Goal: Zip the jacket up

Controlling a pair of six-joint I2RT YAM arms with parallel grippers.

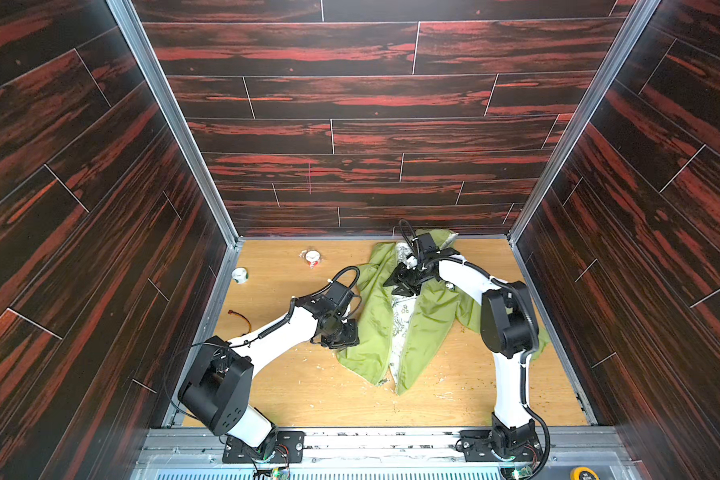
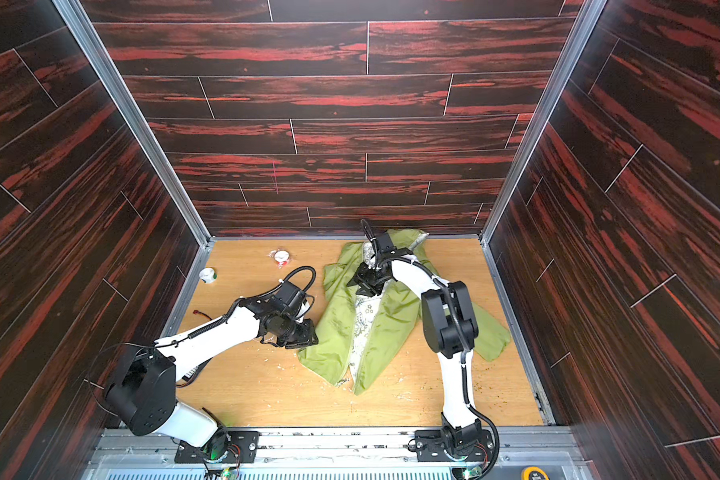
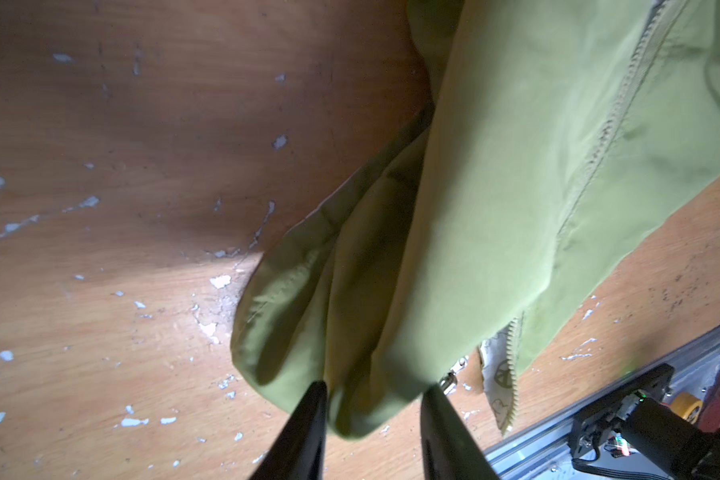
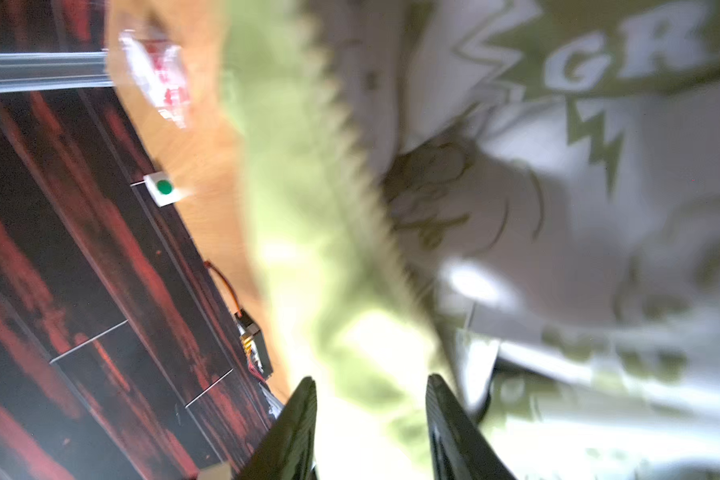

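Note:
The lime-green jacket (image 1: 429, 316) (image 2: 391, 316) lies on the wooden table with its front apart, showing pale patterned lining (image 1: 400, 332). My left gripper (image 1: 348, 338) (image 2: 308, 336) is at the jacket's left hem. In the left wrist view it (image 3: 375, 390) is open, its jaws on either side of a loose green fold (image 3: 350, 332). A metal zipper pull (image 3: 449, 376) and toothed zipper edge (image 3: 512, 374) lie beside it. My right gripper (image 1: 400, 286) (image 2: 362, 286) hovers over the collar area. In the blurred right wrist view it (image 4: 371, 386) is open above green fabric (image 4: 308, 249) and printed lining (image 4: 558, 208).
A red-and-white tape roll (image 1: 312, 257) and a small white cup with a green spot (image 1: 239, 275) sit at the back left of the table (image 1: 292, 395). A red cable (image 1: 242, 318) lies near the left wall. Dark wood-pattern walls enclose three sides.

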